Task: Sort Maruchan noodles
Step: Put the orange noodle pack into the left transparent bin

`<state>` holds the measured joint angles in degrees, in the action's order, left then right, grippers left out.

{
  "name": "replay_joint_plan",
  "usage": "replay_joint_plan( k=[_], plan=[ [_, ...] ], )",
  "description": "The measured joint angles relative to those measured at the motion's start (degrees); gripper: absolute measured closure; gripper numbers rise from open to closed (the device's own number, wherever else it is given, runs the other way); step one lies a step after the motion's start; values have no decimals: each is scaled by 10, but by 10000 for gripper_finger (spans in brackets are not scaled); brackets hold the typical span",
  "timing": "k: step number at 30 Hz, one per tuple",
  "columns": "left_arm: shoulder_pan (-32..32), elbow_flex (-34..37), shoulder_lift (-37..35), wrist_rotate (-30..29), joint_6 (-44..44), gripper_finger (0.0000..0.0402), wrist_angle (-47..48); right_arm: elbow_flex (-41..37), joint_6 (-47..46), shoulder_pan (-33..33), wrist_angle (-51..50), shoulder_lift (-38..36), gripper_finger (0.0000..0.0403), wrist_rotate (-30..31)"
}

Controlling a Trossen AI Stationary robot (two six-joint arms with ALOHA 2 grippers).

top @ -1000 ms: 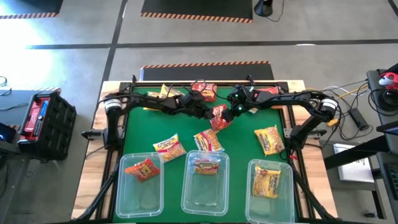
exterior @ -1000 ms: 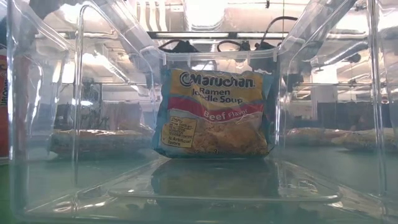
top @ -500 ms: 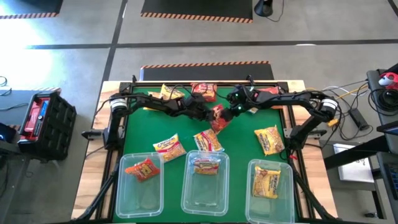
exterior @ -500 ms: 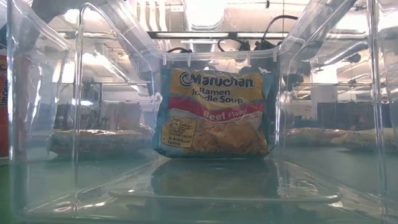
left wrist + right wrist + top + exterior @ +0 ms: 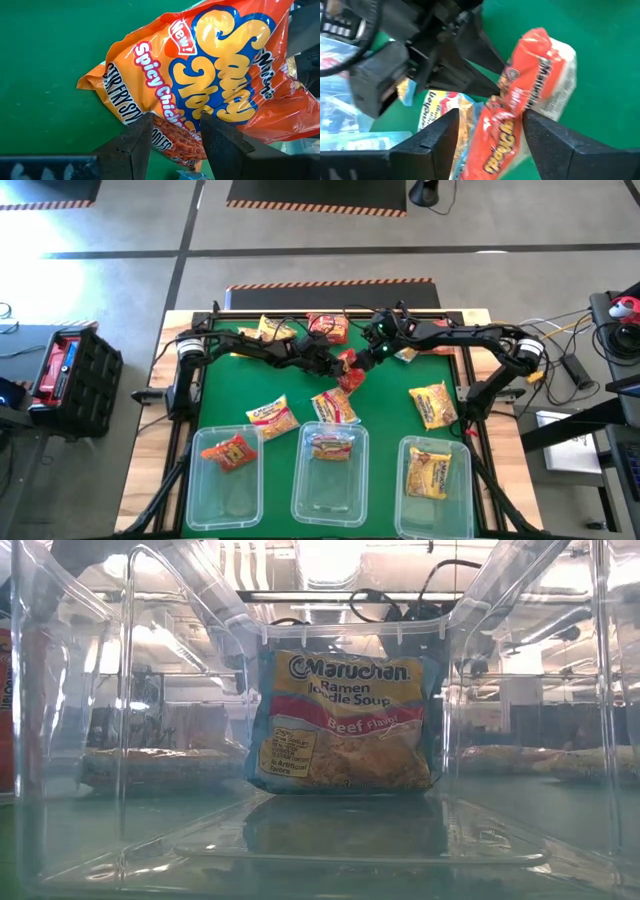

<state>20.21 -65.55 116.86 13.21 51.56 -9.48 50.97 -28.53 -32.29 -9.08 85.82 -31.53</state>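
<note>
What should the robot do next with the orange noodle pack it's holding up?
Probably the left gripper, pinching the orange packet, should carry it toward the left tub, which already holds an orange packet. The right gripper has opened around it.

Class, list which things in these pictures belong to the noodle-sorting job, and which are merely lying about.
Job:
orange packet in left gripper
right gripper, open
loose packets
three clear tubs

Lying about:
black crate on the floor
cables beside the table
</note>
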Motion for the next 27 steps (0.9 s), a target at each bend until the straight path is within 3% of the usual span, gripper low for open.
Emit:
replay_joint_plan(
  k=[8,14,27],
  plan=[
    [0,0,0,-2,-1,253,0,20,0,0,-54,-1,186,27],
    [0,1,1,-2,-1,253,0,30,20,9,-95,-1,186,101],
    [0,1,1,-3,-1,253,0,29,7,36,-90,-1,186,91]
  ],
)
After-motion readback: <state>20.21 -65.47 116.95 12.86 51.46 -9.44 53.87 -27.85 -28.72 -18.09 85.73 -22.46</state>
